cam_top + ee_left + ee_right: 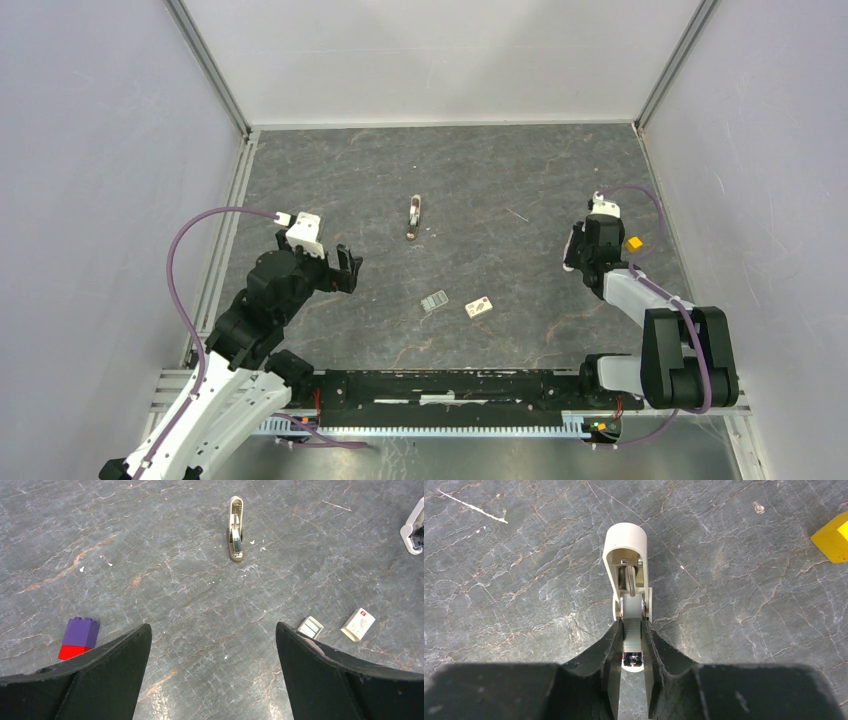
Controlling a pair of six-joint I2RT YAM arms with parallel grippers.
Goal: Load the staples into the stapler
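Wide view first: the dark marbled counter (500, 170) fills the pen, with pale walls on three sides. The left arm (250, 320) reaches in from the near left corner, and the right arm (660, 320) is folded up along the right edge.

The left end effector (212, 626) hangs over the near-left part of the counter with its fingers spread wide apart and nothing between them. The right end effector (631, 625) has its fingers drawn close together, clamped on the metal channel of the open stapler (626, 545). That one is beige, its rounded cap is swung back, and you can see the inner spring rod. It sits at the right side of the counter near the yellow cube (633, 243). From these views I can't tell whether it rests on the surface or is lifted.

Out in the middle lies a second stapler (414, 215), small and beige, well apart from both arms. In the left wrist view a purple-and-red toy brick (80, 637) stands at the near left.

Now the staples. The white staple box (480, 307) with its red print lies flat near the front centre, and the grey staple strip (434, 300) is just beside it on its left. Neither is touched by either arm. Tiny white flecks dot the surface around the second stapler.
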